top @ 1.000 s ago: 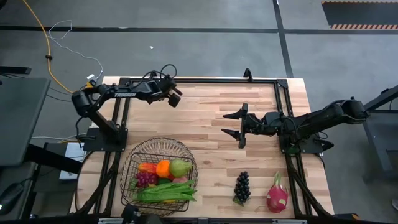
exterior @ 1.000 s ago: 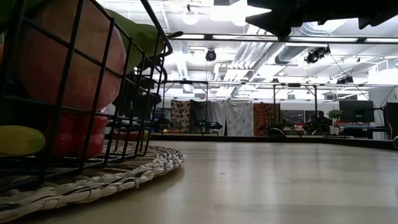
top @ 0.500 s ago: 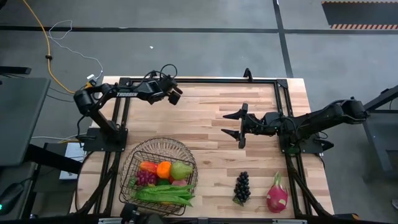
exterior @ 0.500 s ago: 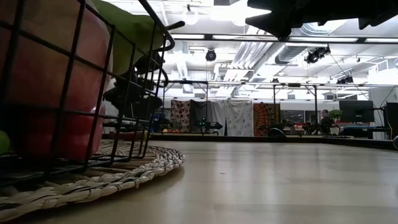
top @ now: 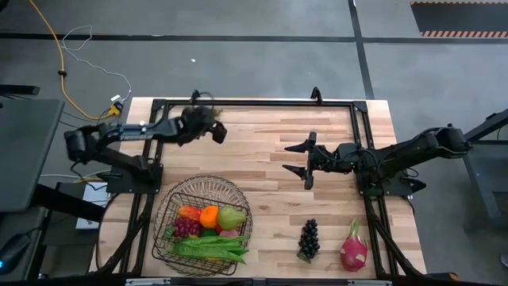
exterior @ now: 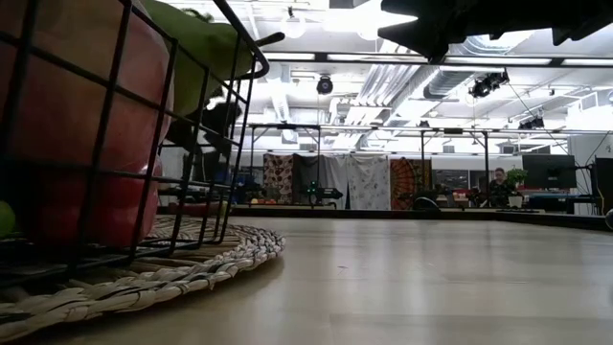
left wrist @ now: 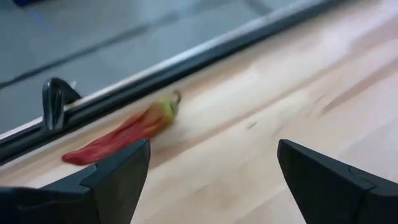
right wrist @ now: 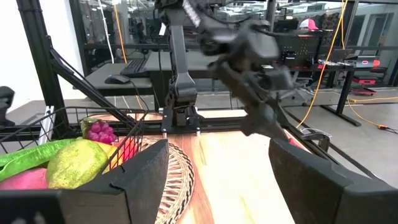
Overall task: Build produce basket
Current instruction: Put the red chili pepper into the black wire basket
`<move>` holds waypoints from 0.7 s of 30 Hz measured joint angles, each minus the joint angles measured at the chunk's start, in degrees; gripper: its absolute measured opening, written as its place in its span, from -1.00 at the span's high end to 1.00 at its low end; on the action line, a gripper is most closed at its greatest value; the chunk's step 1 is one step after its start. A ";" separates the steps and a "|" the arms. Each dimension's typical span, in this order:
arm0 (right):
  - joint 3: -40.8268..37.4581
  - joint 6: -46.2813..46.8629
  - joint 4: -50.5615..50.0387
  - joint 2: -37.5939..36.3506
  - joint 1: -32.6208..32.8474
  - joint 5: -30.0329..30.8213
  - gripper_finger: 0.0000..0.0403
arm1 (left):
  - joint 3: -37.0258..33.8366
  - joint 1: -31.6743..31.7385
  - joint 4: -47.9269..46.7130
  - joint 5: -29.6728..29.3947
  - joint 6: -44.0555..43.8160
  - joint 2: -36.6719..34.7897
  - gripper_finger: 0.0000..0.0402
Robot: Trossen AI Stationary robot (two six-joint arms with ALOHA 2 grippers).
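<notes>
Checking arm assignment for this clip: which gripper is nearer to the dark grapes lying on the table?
Right. The right gripper hangs open over mid-table, just beyond the dark grapes. The left gripper, also open, is by the far left edge, much farther off, across the table from them.

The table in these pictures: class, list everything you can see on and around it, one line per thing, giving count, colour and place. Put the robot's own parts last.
basket: one, dark wire, near left part of the table, on a woven mat
produce in basket: orange, green pear, purple grapes, green beans, plus red and pink pieces
dark grapes: one bunch, near right, loose on the table
dragon fruit: one, pink, right of the dark grapes
chili pepper: one, red with a green stem end, by the table's far rail
table: one, light wood
left tool: open, empty, over the far left
right tool: open, empty, mid-table
</notes>
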 joint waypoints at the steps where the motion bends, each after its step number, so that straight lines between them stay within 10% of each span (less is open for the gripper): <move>1: 0.00 0.00 0.00 0.00 0.00 0.02 -0.33 | -2.60 -1.11 3.72 -1.90 -0.80 -1.63 -0.69; 11: 0.00 0.10 0.09 0.00 0.00 0.02 -0.33 | -25.48 -3.06 40.13 -17.52 -14.39 -0.90 -0.69; 21: 0.00 1.41 0.09 0.00 -1.84 0.01 -0.33 | -21.49 -0.38 43.89 -24.35 -7.49 8.79 -0.16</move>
